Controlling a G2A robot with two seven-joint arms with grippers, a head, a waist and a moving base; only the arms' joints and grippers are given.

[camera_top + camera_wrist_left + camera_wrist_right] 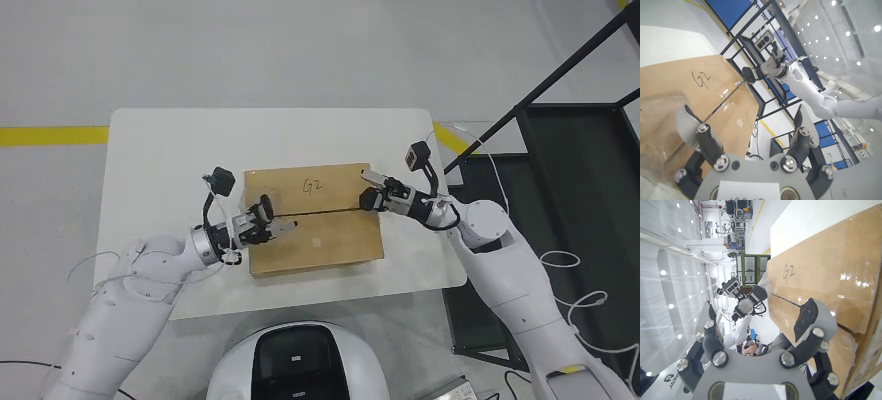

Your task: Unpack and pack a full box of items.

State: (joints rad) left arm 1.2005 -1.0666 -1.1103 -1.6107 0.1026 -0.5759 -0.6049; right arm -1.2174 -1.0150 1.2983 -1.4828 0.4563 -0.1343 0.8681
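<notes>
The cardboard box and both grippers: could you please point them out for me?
cardboard box [320, 245], top view, on its near top flap.
left gripper [743, 108], left wrist view, midway between its fingertips.
right gripper [758, 303], right wrist view, midway between its fingertips.

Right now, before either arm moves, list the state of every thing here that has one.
cardboard box: upright on the table, top flaps shut.
left gripper: open, at one end of the flap seam.
right gripper: open, at the opposite end of the seam.
clear tape: stuck along the seam, looks crumpled at the left gripper's end.
</notes>
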